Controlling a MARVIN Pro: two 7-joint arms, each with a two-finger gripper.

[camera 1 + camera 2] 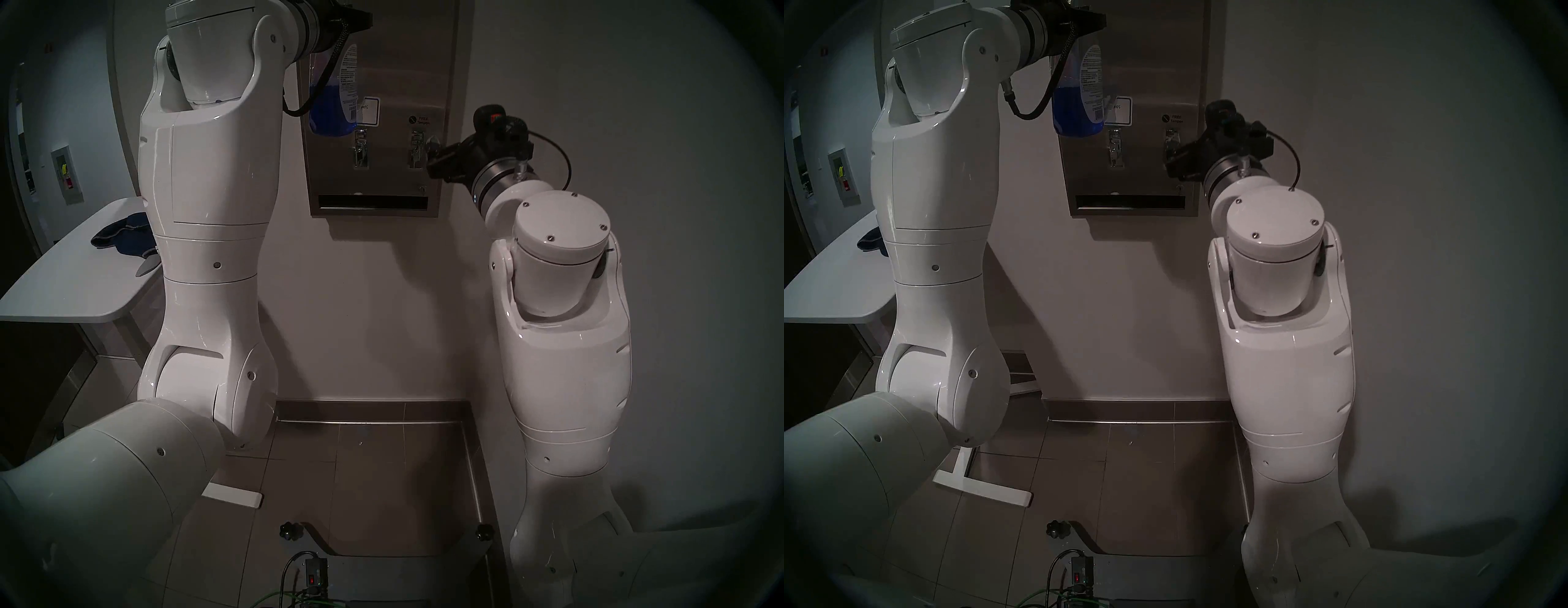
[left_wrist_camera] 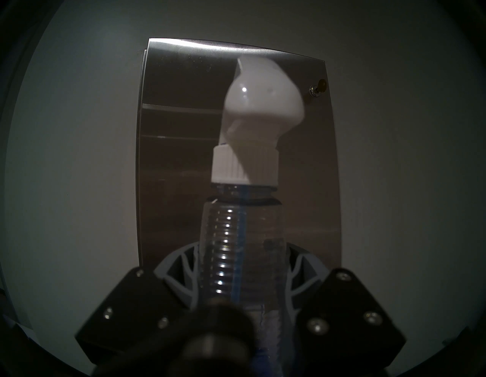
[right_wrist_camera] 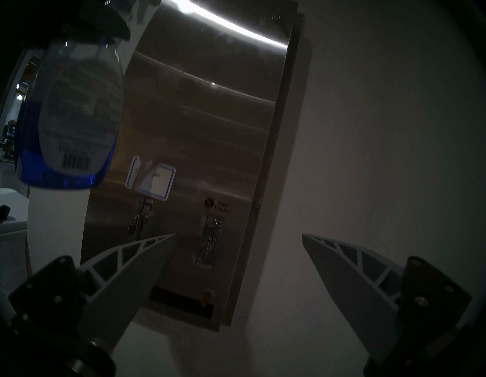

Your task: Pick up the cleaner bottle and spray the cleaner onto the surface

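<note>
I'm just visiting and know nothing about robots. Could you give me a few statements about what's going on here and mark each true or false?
1. The left gripper holds the spray bottle in front of the steel dispenser. True.
2. The right gripper is clamped on a dispenser knob. False: its fingers are spread apart and hold nothing.
3. The bottle is full to the neck. False: the blue liquid fills only the lower part.
4. A dark blue cloth lies on the white table. True.
5. The bottle's white spray head is up against the dispenser's upper part in the left wrist view. True.
</note>
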